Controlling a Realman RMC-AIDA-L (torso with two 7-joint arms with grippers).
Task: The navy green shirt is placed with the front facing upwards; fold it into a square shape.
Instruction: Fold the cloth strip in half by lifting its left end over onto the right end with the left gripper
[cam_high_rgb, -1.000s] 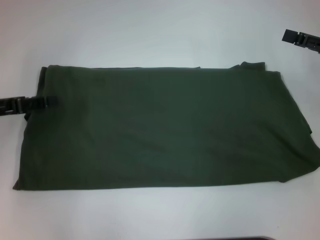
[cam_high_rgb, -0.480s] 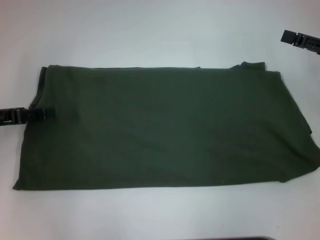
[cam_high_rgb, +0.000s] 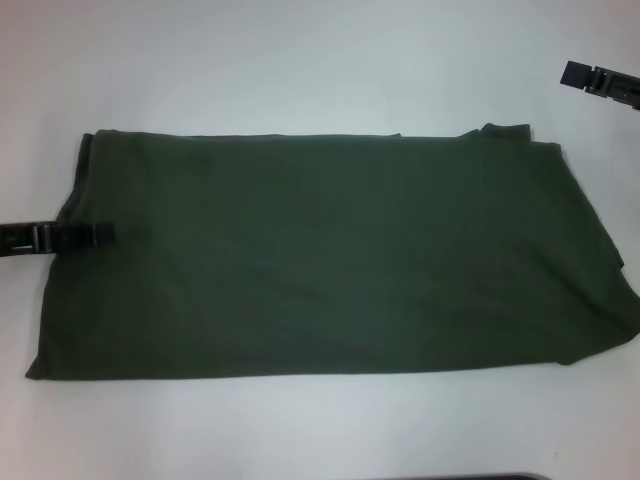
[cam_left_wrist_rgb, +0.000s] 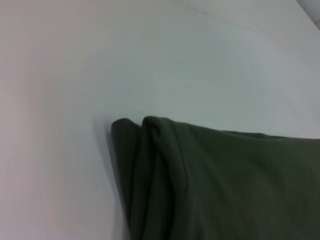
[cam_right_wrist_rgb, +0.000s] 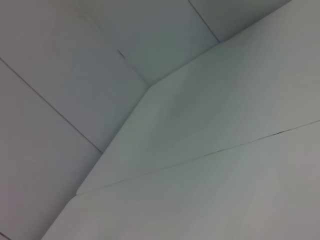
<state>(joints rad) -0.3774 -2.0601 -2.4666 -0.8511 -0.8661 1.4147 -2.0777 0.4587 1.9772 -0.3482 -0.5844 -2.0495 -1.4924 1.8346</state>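
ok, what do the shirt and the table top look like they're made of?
The navy green shirt: soft knit fabric, probably cotton jersey, matte; it lies limp, with rolled, rounded folds at its corner. The table: smooth, hard white surface, likely laminate or painted board, with a slight sheen; the core cannot be told.

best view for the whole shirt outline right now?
Head view: the navy green shirt lies there as a full long rectangle on the table. Left wrist view shows only one bunched corner; right wrist view shows none of it.

Navy green shirt (cam_high_rgb: 330, 255), folded into a wide band, flat on white table (cam_high_rgb: 300, 60)
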